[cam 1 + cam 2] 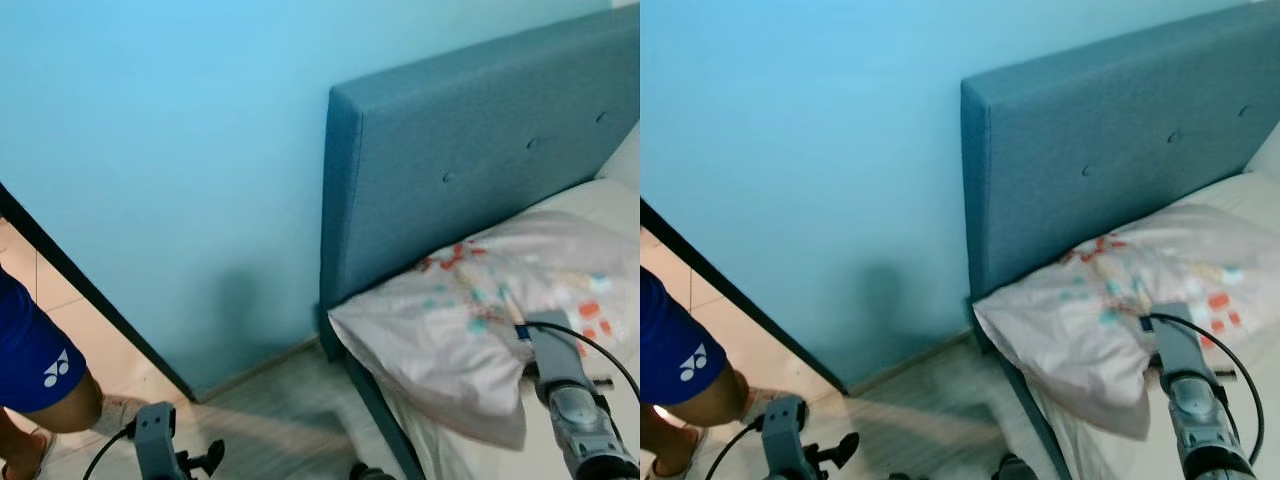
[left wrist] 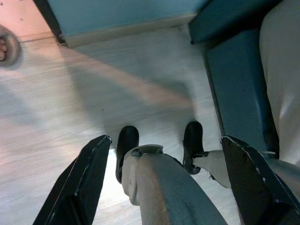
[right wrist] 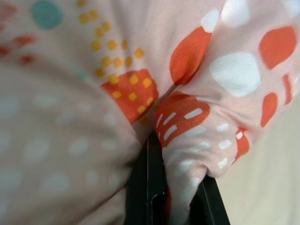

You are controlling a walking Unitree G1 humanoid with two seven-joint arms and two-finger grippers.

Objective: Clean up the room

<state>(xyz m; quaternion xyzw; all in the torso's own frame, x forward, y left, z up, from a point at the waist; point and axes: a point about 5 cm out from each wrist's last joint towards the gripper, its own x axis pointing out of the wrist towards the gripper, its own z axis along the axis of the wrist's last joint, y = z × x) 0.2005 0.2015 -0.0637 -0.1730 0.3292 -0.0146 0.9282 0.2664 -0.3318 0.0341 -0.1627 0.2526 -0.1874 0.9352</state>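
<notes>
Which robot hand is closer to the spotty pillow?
The right one. The right gripper is pinching the pillow fabric on the bed. The left gripper hangs open over the floor beside the bed, apart from the pillow.

Pillow (image 1: 470,330): pale pink case with orange, teal, yellow and white spots. Lies crumpled at the bed (image 1: 610,200) corner by the blue headboard (image 1: 470,150), one corner overhanging the edge. Fabric fold pinched in right tool (image 3: 176,187).

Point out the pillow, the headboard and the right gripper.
pillow (image 1: 450,330): left eye view, its patterned top.
headboard (image 1: 470,150): left eye view, its padded front.
right gripper (image 3: 176,199): right wrist view, between the fingers pinching fabric.
</notes>
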